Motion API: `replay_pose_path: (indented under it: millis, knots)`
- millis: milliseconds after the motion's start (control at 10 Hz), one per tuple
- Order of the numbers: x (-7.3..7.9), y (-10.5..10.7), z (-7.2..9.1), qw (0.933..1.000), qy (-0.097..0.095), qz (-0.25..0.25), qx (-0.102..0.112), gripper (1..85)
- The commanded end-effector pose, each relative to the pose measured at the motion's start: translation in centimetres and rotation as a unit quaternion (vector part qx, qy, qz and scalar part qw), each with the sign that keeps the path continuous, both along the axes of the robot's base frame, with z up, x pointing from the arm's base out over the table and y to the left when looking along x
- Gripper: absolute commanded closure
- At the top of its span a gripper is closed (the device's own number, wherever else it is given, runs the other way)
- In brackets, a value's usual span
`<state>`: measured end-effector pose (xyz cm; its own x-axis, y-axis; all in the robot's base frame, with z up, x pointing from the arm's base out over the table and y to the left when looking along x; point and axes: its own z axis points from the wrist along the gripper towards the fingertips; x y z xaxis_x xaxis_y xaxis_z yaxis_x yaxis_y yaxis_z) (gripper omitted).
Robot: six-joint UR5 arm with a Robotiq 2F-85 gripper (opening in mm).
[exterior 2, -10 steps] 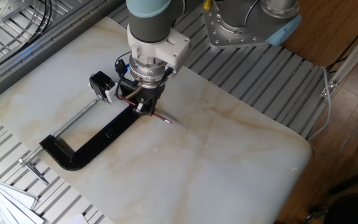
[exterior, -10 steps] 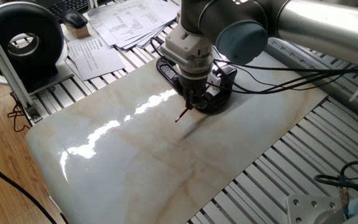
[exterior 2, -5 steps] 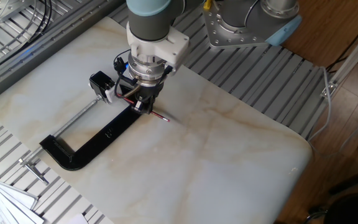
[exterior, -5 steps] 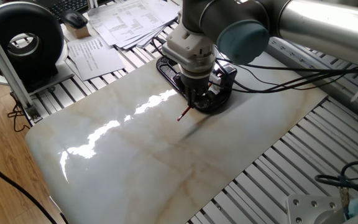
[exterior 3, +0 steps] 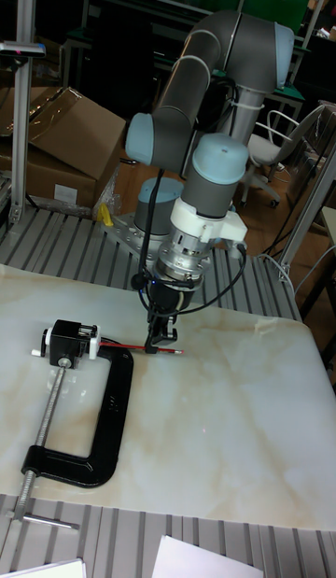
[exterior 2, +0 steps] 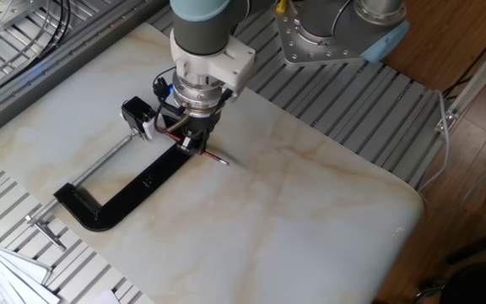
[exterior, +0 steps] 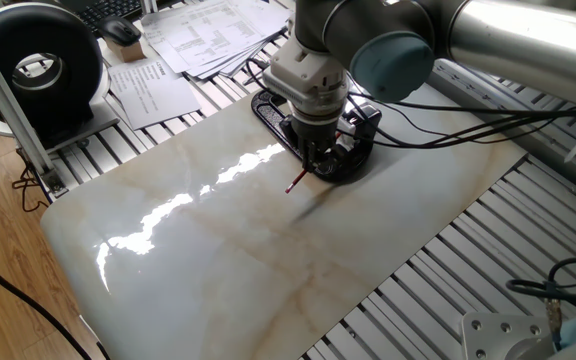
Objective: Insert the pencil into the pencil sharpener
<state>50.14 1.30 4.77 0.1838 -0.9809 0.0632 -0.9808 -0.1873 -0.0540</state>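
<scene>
Fingers [exterior 3: 161,340] clenched on pencil [exterior 3: 140,346], tip just beside sharpener [exterior 3: 71,341]. My concern: slight misalignment jams tip, pencil slips or snaps.

Two fixed views look down from opposite table corners; the tall one faces the arm from low and near. All share the black clamp [exterior 3: 89,419], at 7 o'clock there

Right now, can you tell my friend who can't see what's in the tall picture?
A robot gripper holds a thin red pencil level just above a marble table, aimed at a small black pencil sharpener. The sharpener is held in a big black clamp lying on the table.
</scene>
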Motion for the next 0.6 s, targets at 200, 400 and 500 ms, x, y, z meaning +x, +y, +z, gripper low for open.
replay_pose_path:
  millis: [200,400,500]
  knots:
    - [0.30,-0.47,-0.01,0.9999,-0.004,0.001,0.011,84.7]
    - [0.27,-0.60,-0.03,0.9999,-0.004,0.001,0.011,84.7]
    - [0.23,-0.67,-0.01,0.9999,-0.004,0.001,0.011,84.7]
